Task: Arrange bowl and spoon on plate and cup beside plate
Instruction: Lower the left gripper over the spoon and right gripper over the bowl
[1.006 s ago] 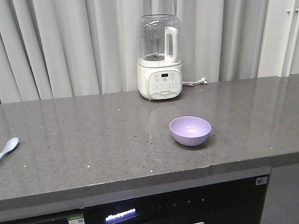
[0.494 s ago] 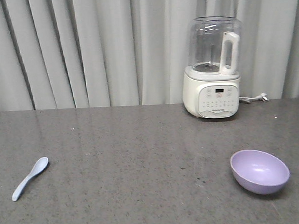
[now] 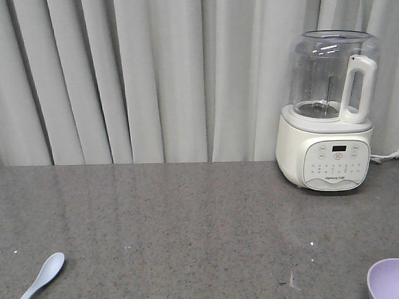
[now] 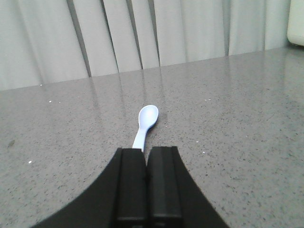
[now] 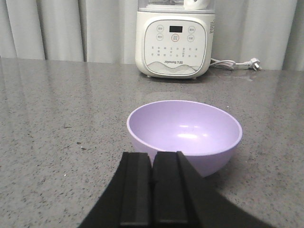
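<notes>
Okay, your left claw is pressed together; the spoon lies flat on the counter just ahead, its handle end hidden behind the fingertips. Your right claw is together too, with the bowl upright just in front and the blender farther back.

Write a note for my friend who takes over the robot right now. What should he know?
The left gripper is shut and holds nothing; the spoon lies on the counter just ahead of it.
The right gripper is shut and holds nothing; the bowl stands upright and empty just ahead of it, in front of the blender.
The plate and the cup are not in any view.
Done: nothing yet; spoon and bowl lie well apart on the counter.
Left: find the plate, set bowl and spoon on it, put the cup beside it.
</notes>
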Robot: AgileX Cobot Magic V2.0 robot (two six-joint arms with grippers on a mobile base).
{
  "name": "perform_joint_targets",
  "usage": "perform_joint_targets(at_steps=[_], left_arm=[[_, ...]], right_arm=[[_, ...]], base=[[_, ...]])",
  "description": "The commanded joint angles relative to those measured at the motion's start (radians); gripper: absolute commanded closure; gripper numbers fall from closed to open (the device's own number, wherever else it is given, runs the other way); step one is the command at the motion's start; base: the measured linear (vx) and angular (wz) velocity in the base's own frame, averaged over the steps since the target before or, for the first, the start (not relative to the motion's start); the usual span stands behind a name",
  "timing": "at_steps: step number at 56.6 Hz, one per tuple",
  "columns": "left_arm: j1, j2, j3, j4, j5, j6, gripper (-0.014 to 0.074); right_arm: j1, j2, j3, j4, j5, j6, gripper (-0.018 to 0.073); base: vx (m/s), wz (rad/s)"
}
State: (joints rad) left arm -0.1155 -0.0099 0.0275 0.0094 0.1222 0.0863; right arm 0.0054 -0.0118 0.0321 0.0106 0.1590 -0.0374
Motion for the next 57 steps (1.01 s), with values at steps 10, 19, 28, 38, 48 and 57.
perform_joint_targets(at_steps=[10, 19, 28, 38, 48, 57], left_arm=[[0.0, -0.017, -0.026, -0.002, -0.077, -0.003, 0.0602], [0.0, -0.017, -0.026, -0.002, -0.077, -0.003, 0.0602], [0.0, -0.017, -0.026, -0.002, -0.077, -0.003, 0.0602], [0.0, -0.017, -0.026, -0.002, -0.077, -0.003, 0.0602], [0.0, -0.017, -0.026, -0.002, -0.077, -0.003, 0.0602], [0.0, -0.017, -0.026, -0.002, -0.077, -0.003, 0.0602]], right_arm=[[-0.002, -0.004, 0.002, -0.005, -0.09, -0.006, 0.0565], [-0.002, -0.004, 0.002, -0.005, -0.09, -0.006, 0.0565], [-0.002, -0.004, 0.002, -0.005, -0.09, -0.006, 0.0565], [-0.002, -0.004, 0.002, -0.005, -0.09, -0.006, 0.0565], [-0.002, -0.004, 0.002, -0.005, -0.09, -0.006, 0.0565], [-0.002, -0.004, 0.002, -0.005, -0.09, -0.006, 0.0565]], base=[[0.15, -0.09], [0.09, -0.09], [0.05, -0.06], [0.03, -0.01], [0.0, 0.0], [0.0, 0.0]])
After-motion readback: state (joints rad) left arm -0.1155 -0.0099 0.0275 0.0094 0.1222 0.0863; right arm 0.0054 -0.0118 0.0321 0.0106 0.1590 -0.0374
